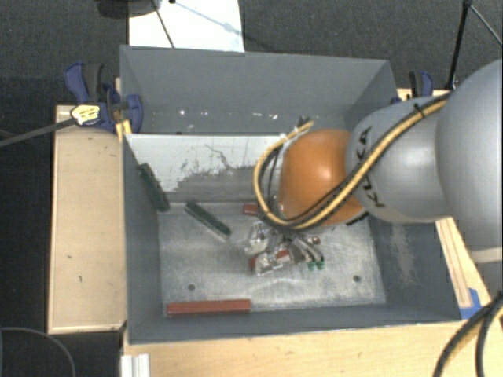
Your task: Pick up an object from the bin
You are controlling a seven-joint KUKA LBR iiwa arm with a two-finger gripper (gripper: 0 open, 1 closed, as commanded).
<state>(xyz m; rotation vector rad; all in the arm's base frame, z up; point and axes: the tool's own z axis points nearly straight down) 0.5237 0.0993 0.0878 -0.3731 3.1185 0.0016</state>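
Against the left wall of the grey metal bin (236,85) leans a dark green stick (152,187), its upper end toward the far left corner. A little to the right, a second dark green stick (208,218) lies flat and aslant on the floor. Along the near edge, left of the middle, rests a flat red-brown bar (208,307), well apart from everything else. All three sit loose and untouched.

Near the middle, a small reddish piece (250,209) shows just at the far side of the tool. The gripper (273,256) is down low at the middle of the floor, close to or on the metal. Whether its jaws are spread or pressed together I cannot tell, and nothing can be made out between them. A small green bit (316,265) lies just to its right.

Above it sit the orange cover (314,175) with its looping cables and the grey arm (424,155) reaching in from the right.

As I judge it, the descent is done but no pick is confirmed. Closing on something, most likely one of the small pieces beside the tool, and lifting it clear of the bin are still to come.
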